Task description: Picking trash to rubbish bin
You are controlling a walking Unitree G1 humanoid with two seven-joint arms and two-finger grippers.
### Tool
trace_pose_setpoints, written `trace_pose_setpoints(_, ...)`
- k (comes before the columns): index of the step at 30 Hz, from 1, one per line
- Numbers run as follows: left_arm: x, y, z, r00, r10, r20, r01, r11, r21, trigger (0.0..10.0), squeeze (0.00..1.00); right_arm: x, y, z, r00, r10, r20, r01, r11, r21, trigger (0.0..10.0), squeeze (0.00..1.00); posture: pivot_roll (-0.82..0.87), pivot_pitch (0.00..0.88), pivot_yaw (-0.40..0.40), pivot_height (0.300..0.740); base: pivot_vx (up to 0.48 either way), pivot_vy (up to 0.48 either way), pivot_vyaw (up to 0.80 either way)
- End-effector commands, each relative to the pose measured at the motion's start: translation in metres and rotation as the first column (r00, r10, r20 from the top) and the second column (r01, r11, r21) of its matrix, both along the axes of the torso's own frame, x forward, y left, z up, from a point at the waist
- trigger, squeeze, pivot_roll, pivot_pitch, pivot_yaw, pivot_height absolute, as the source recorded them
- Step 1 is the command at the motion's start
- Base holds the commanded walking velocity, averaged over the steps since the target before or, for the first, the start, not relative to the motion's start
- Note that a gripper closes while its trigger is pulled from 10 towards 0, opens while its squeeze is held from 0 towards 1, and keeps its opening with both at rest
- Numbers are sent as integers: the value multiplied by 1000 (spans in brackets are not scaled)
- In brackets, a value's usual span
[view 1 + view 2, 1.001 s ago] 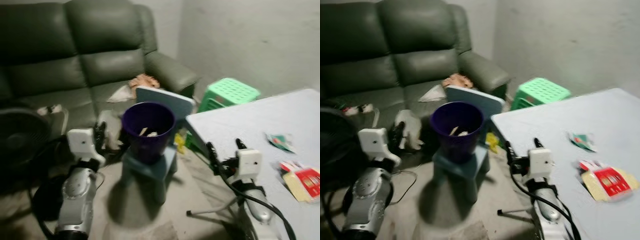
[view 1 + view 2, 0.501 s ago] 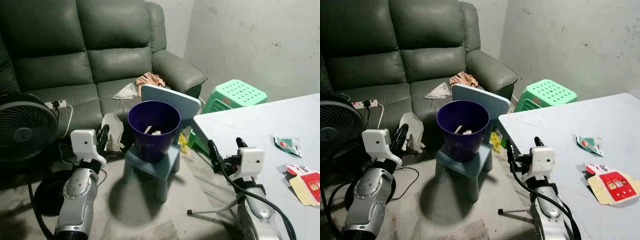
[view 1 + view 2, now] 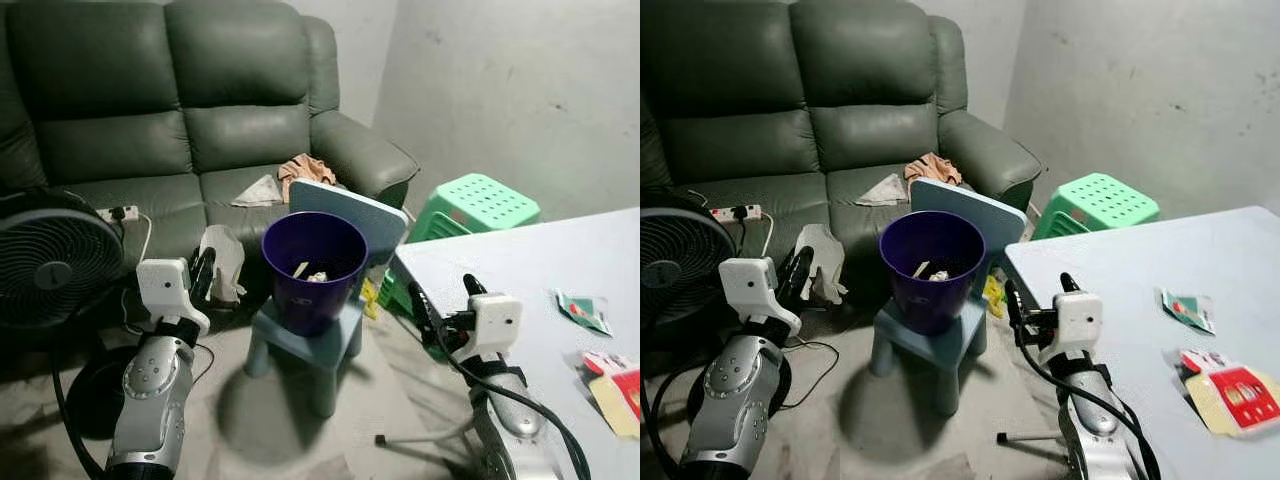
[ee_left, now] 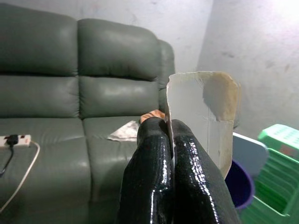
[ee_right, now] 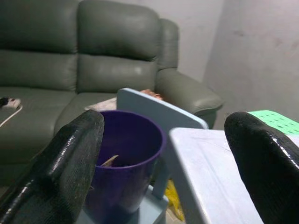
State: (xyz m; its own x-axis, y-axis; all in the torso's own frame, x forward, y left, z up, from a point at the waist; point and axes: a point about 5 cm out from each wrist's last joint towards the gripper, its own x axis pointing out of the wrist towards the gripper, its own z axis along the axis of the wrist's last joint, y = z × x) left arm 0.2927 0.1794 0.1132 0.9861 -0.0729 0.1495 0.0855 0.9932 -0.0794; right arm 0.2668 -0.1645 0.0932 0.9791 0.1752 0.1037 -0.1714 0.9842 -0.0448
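- Between the fingers of the left gripper (image 4: 169, 140), a pale piece of card trash (image 4: 205, 112) is being pinched by one edge; the fingers are clenched together on it, so most of the sheet is standing free beyond the tips.
- The trash is being carried upright just left of the purple rubbish bin (image 3: 314, 268), near the rim but not yet over the opening, so a release at this point would probably be dropping it on the floor.
- A short reach to the robot's right is judged to be what is being set up, since the bin mouth is lying beside and slightly below the held sheet.
- Scraps (image 3: 310, 272) are already lying inside the bin, which is being kept raised on a small blue child's chair (image 3: 305, 340), presumably to bring its rim within easy reach of the arms.
- The right gripper (image 3: 441, 305) is being held released and grasping nothing, its fingers spread wide, level with the near edge of the table (image 3: 510, 270) and pointing toward the bin.
- More items are lying on the table to the right: a green-and-white wrapper (image 3: 584, 311) and a red-and-yellow packet (image 3: 1230, 398), both well apart from either gripper and judged to be pending.
- Beyond the bin, cloth and paper are resting on the green sofa (image 3: 180, 130); a fan (image 3: 50, 275) is standing at the left and a green stool (image 3: 480, 205) at the right.
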Motion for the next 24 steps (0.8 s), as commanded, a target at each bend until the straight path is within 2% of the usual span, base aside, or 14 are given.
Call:
trace_pose_setpoints(1,2,-3,4,1000,-17,8,17,1000,6,10000,0,2,-4,1,1000,-8,3,8,1000,-6,10000,0,-15,0,-85,740,349,0,0)
trace_pose_setpoints(5,2,-3,4,1000,-20,9,20,1000,6,10000,0,2,-5,2,1000,-14,6,14,1000,24,10000,0,-16,0,-85,740,375,0,0)
trace_pose_setpoints(24,3,-2,5,1000,-13,6,13,1000,1,10000,0,2,-6,1,1000,-5,0,5,1000,31,10000,0,-10,0,-88,740,381,0,0)
